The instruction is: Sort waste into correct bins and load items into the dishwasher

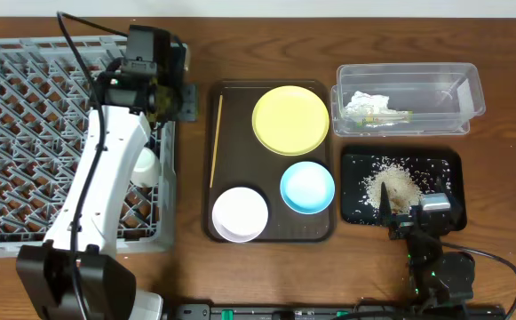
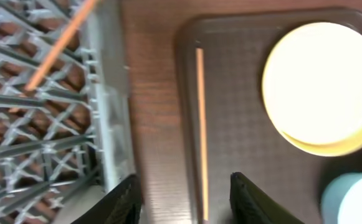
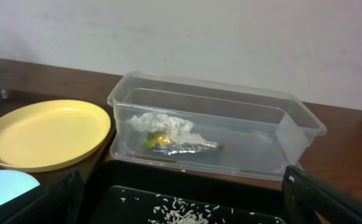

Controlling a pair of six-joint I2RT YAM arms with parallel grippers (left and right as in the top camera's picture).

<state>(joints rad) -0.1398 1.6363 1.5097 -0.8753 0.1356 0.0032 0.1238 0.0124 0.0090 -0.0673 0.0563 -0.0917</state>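
- Left claw hangs released and empty over the seam between the rack and the brown tray.
- 1 chopstick lies slanted across the rack's grid. The cup sits in the rack too, near its right wall.
- The 2nd chopstick lies straight along the brown tray's left side, almost centred between the left claw's fingers.
- Plate, blue bowl and white bowl all sit on the brown tray, not yet loaded.
- The waste looks sorted: tissue and wrapper are in the tub, and rice is piled on the black tray.
- Right claw is released and empty, low at the black tray's near edge and facing the tub.
- My read is that chopstick loading is in hand, with 1 done and 1 to go.
- The next move calls for a straight drop with 1 finger on either side of the 2nd chopstick, then a pinch right at the tray surface.
- The stick is thin and lies flat, so it could roll or slip. Once held, it needs a lift and a carry left over the rack wall.
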